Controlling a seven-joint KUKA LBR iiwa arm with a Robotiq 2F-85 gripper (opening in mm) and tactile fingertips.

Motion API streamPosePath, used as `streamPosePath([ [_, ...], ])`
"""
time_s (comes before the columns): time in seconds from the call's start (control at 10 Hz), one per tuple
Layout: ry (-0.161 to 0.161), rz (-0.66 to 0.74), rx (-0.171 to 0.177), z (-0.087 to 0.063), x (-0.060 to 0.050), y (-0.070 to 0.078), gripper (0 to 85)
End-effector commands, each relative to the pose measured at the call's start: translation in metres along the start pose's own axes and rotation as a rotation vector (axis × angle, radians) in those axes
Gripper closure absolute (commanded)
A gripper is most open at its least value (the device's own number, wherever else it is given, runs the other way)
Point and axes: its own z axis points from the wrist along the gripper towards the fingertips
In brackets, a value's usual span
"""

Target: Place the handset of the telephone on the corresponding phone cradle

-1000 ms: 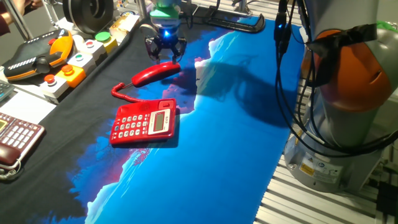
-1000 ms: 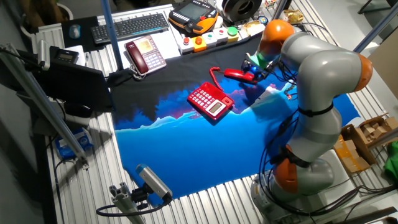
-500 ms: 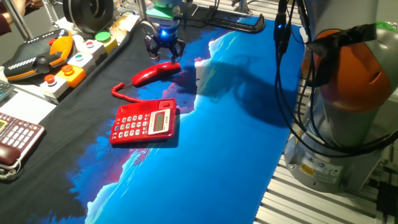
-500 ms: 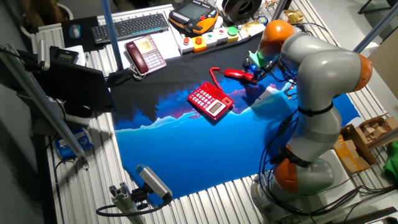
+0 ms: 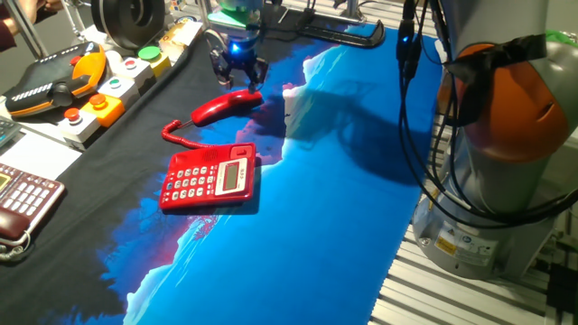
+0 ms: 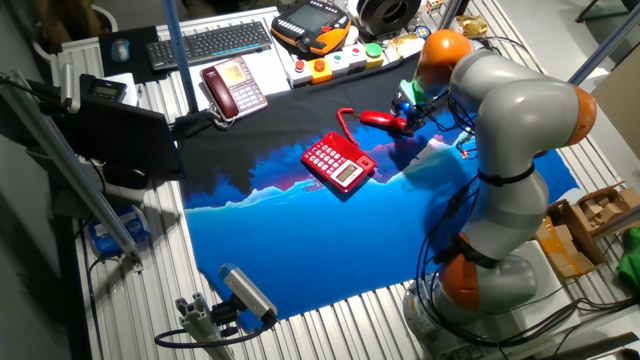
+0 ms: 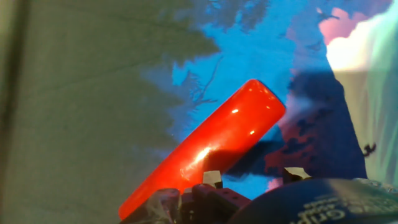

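The glossy red handset [image 5: 226,106] lies on the dark cloth, off the phone, its coiled cord [image 5: 177,135] running toward the red telephone [image 5: 210,178]. The phone cradle [image 5: 209,154], a red strip along the phone's far edge, is bare. My gripper [image 5: 239,74] hangs just above the handset's far end, open and holding nothing. In the other fixed view the gripper [image 6: 405,104] sits over the handset [image 6: 384,121], behind the telephone [image 6: 338,162]. Seen from the hand, the handset [image 7: 224,140] slants below my gripper [image 7: 254,176], under the left fingertip.
A dark maroon phone [image 5: 23,203] sits at the left edge. A control box with coloured buttons [image 5: 99,99] and an orange pendant [image 5: 54,81] line the back left. A keyboard [image 6: 210,42] lies beyond. The arm's base [image 5: 506,153] stands at the right.
My gripper has stayed above the handset. Handset and telephone have not moved.
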Motion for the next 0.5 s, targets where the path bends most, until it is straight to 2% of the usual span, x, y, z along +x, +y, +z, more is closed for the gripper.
streamPosePath([
  [0.0,0.006,0.102,0.020,0.0001,0.0000,0.0000,30.7],
  [0.2,0.012,0.098,0.064,0.0001,0.0000,0.0000,30.7],
  [0.4,-0.002,0.061,0.103,0.0001,0.0000,0.0000,30.3],
])
